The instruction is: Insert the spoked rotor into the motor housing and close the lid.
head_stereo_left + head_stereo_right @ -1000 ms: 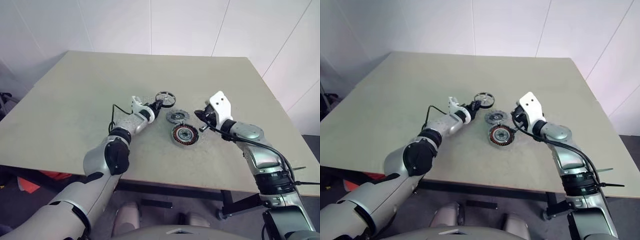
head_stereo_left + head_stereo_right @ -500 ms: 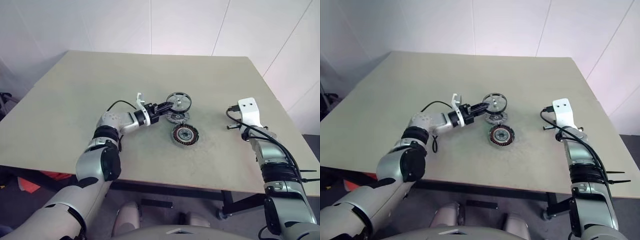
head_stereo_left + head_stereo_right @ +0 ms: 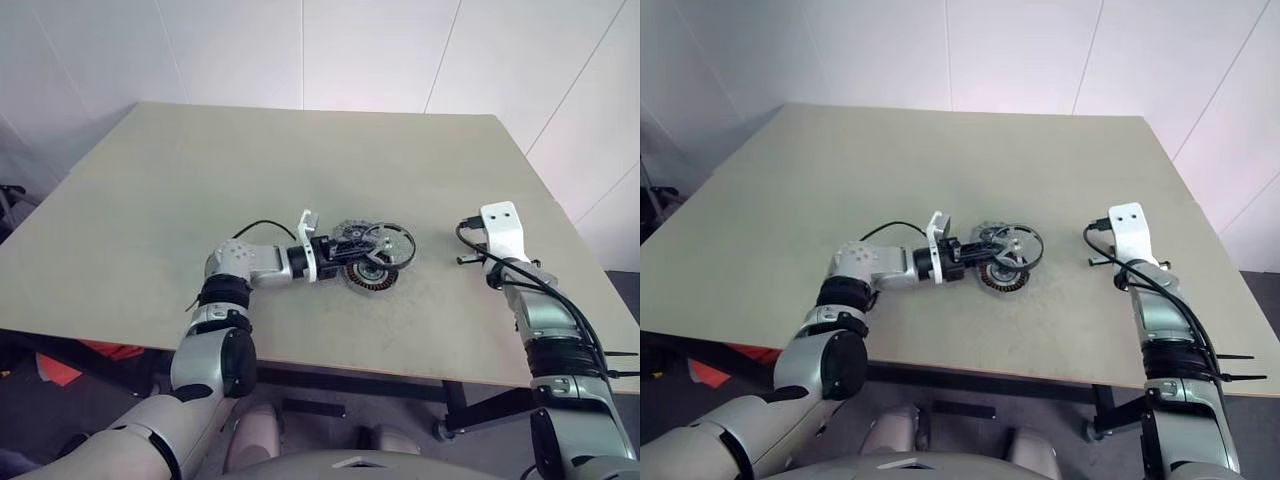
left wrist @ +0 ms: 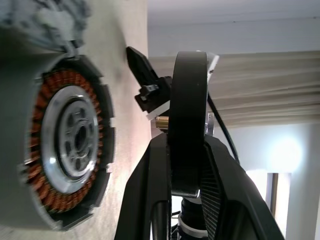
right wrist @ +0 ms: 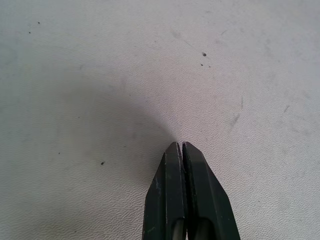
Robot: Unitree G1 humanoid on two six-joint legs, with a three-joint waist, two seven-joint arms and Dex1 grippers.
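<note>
On one table (image 3: 150, 180) there are three round motor parts: one rotor (image 3: 387, 243) with a black rim and pale spokes, one housing (image 3: 368, 276) with a ring of copper windings, and one lid (image 3: 348, 234), silvery-grey with cut-outs. There are two grippers, one per arm: the left gripper (image 3: 345, 263) and the right gripper (image 5: 181, 150). Each has two black fingers, making four fingers in all. One black cable loops from the left wrist over the tabletop, and one more runs along the right arm, making two cables.
</note>
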